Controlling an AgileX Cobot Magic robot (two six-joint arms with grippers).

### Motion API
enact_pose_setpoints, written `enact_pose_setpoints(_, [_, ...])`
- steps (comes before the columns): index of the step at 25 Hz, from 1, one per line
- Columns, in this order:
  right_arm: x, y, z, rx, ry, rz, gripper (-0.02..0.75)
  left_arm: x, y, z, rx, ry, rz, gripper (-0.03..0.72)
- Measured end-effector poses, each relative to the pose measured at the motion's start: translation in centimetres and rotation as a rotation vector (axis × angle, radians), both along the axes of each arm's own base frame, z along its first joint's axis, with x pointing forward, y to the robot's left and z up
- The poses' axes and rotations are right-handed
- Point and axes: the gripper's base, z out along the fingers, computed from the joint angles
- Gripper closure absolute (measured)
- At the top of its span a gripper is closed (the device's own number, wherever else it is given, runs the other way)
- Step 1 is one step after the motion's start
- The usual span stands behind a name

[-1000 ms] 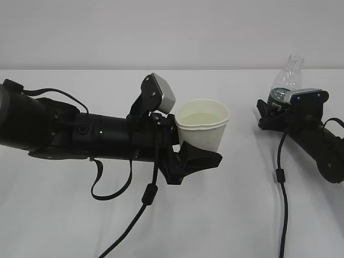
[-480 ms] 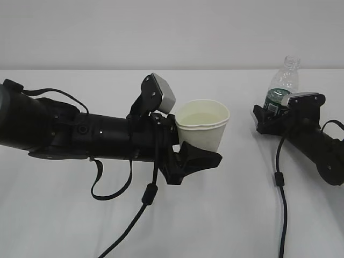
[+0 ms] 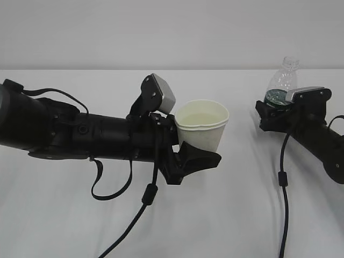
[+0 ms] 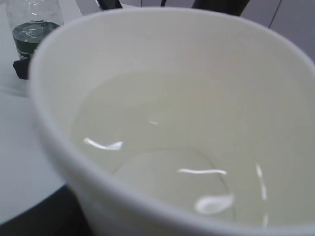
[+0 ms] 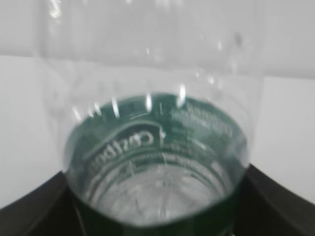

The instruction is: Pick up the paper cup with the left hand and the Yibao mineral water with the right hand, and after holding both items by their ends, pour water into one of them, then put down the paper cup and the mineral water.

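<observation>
The white paper cup [image 3: 202, 124] stands upright in my left gripper [image 3: 196, 156], which is shut on its lower part and holds it above the table. The left wrist view looks into the cup [image 4: 187, 123]; it holds pale liquid with glints. The clear Yibao mineral water bottle [image 3: 281, 85] with its dark green label is held by my right gripper [image 3: 271, 110], shut on its lower part, at the right of the table. It has no cap and leans slightly right. The right wrist view shows the bottle [image 5: 152, 147] close up between black jaws. The bottle also shows at the top left of the left wrist view [image 4: 32, 24].
The white table [image 3: 226, 215] runs under both arms. Black cables [image 3: 282, 177] hang from the left arm [image 3: 145, 199] and the right arm. A grey-white box [image 3: 161, 92] sits on the left wrist.
The right gripper has shifted the bottle: it went from leaning to more upright and slightly left, then hardly moved, while the gripper went a little to the right and up. The left arm and cup have not moved.
</observation>
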Motion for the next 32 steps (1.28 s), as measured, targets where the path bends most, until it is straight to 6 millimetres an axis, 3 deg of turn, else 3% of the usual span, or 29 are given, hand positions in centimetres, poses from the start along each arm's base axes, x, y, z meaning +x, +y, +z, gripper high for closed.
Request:
enact_pose_setpoints(7, [0.1,0.1,1.1,-0.008,-0.027,0.009,0.157,0.0,0.0,0.0,0.002,0.000,0.001,0.232])
enact_pose_setpoints(32, [-2.4,0.4,2.6,-0.004,0.002,0.035,0.155,0.0,0.0,0.0,0.003,0.000,0.002,0.232])
